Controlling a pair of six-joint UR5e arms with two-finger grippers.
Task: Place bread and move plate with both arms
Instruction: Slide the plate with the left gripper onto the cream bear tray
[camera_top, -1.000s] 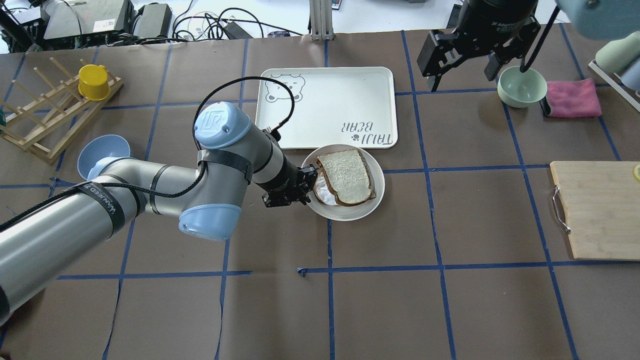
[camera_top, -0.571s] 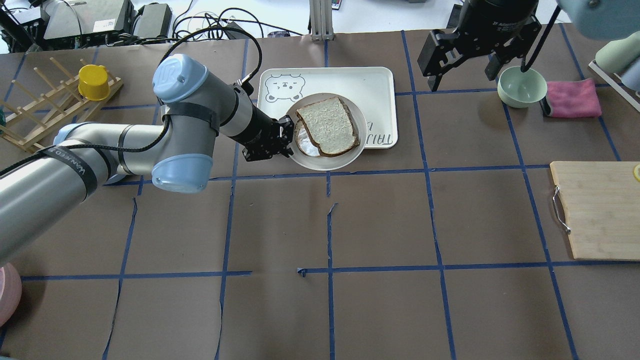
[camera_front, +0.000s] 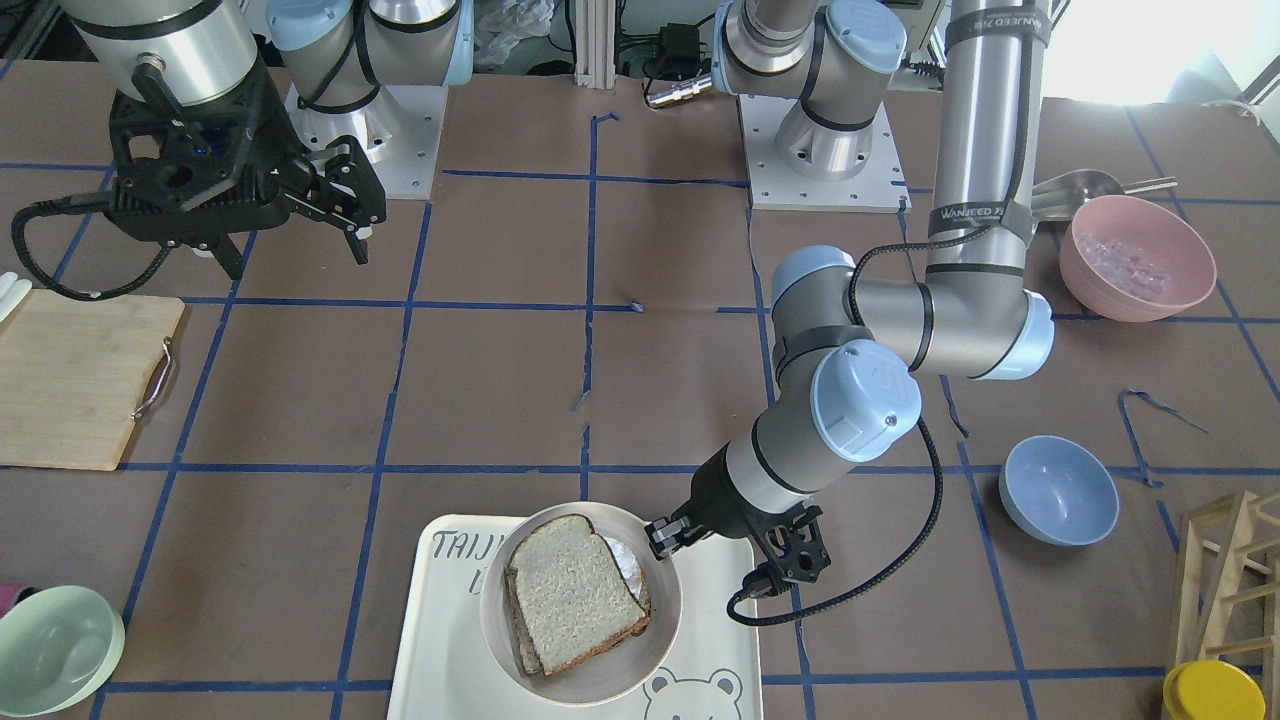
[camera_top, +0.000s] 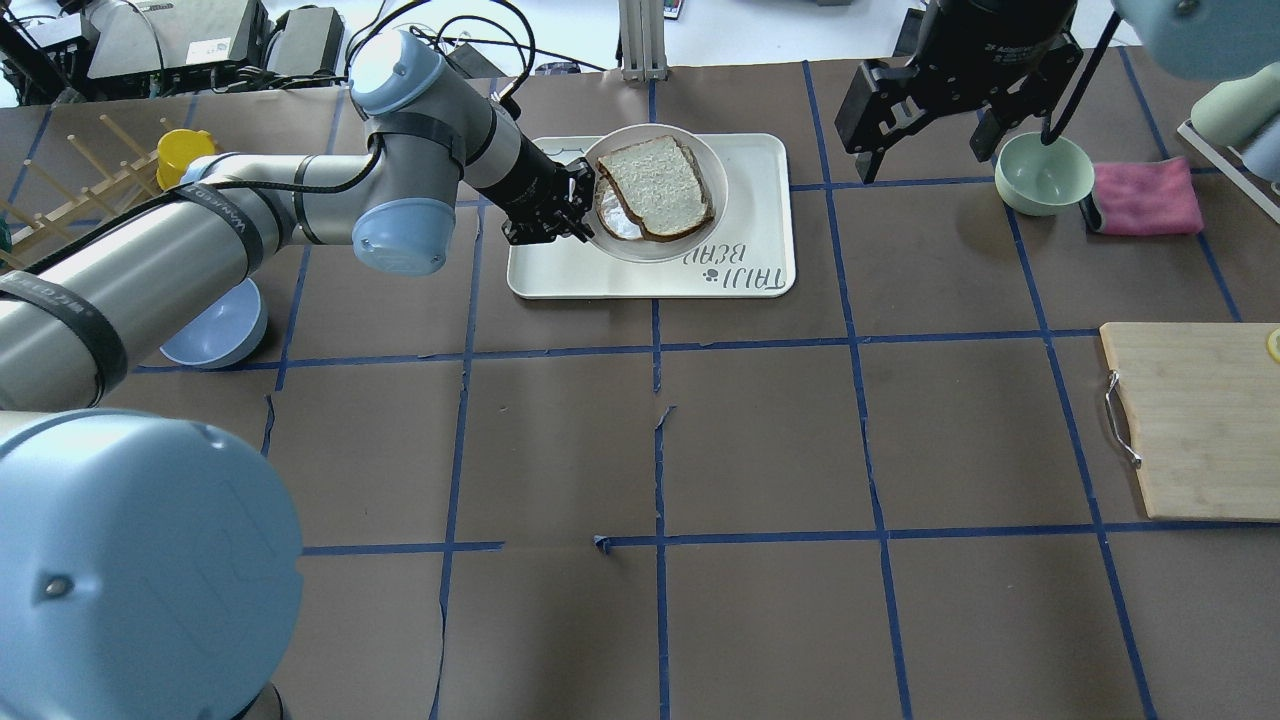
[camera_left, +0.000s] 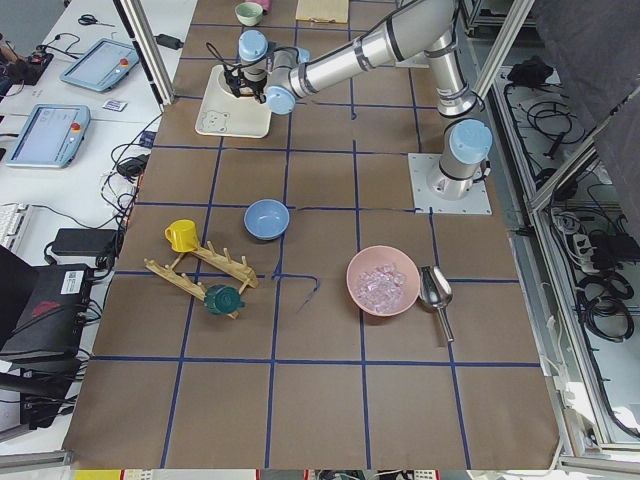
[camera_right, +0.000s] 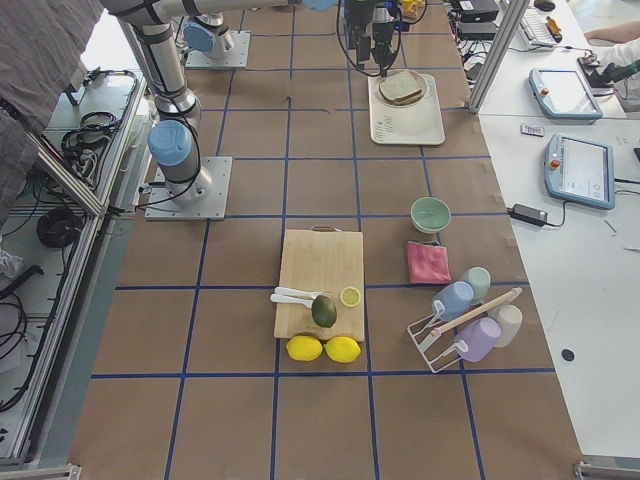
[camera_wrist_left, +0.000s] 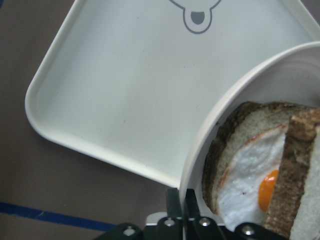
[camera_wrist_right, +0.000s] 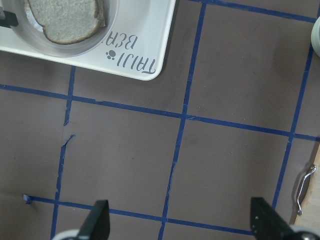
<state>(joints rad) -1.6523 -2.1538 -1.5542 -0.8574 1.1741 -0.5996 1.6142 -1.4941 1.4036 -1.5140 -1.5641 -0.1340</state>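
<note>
Nearest the robot, the brown paper-covered table (camera_top: 760, 450) shows only its blue tape grid. A little farther out, a wooden cutting board (camera_top: 1190, 420) lies at the right edge and a blue bowl (camera_top: 215, 330) sits at the left, partly under the left arm.

Beyond these lies the white bear-printed tray (camera_top: 560, 270). The plate (camera_top: 650, 250) is over the tray's far half; I cannot tell whether it touches the tray. The left gripper (camera_top: 580, 205) is clamped on the plate's left rim. The wrist view shows one finger (camera_wrist_left: 175, 212) pressed against the outside of the rim, and the other cannot be seen clearly.

The bread (camera_top: 655, 185) lies flat on the plate, on top of a second slice carrying a fried egg (camera_wrist_left: 250, 170) – the egg peeks out at the side nearest the gripper.

Farther out and well to the right, the right gripper (camera_top: 925, 160) hangs above the table, jaws spread wide and holding nothing. Just beyond it stand a pale green bowl (camera_top: 1043, 172) and a pink cloth (camera_top: 1145, 195), side by side.
</note>
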